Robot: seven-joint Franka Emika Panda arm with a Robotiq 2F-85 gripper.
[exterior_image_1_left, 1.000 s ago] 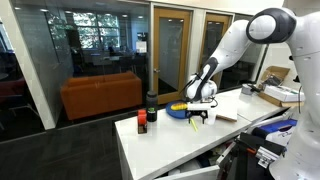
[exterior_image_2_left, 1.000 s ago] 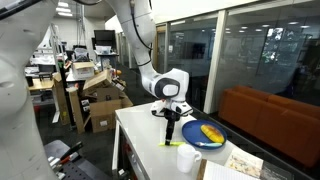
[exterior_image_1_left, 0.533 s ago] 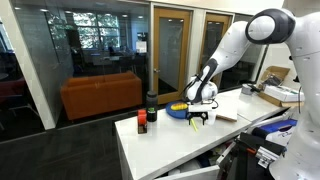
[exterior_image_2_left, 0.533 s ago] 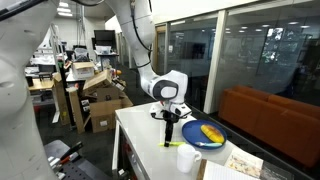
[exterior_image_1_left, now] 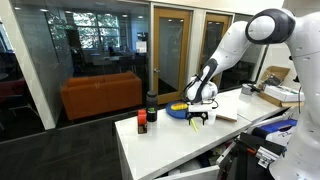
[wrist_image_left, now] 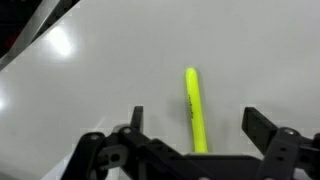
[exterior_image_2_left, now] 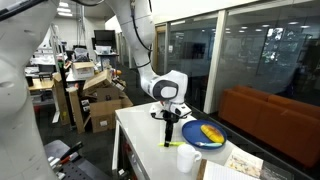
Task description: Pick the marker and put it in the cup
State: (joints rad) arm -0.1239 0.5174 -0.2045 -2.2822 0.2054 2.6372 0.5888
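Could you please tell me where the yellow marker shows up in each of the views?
In an exterior view: too small to make out, beneath the gripper.
In an exterior view: marker lying just below the gripper.
Wrist view: marker centred between the open fingers.
Shared landmark: the gripper.

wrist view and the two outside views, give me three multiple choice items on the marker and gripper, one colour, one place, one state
1. What colour is the slim cylindrical marker?
A. red
B. yellow
C. black

2. Where does it lie?
A. flat on the white tabletop, between the fingers of the black two-finger gripper
B. lifted off the tabletop
C. outside the fingers, off to one side

3. What state is the gripper in?
A. shut on the marker
B. shut, empty
C. open

Answers: B, the wrist view shows it bright yellow; A, it rests on the tabletop with a finger on each side; C, both fingers stand clear of the marker.
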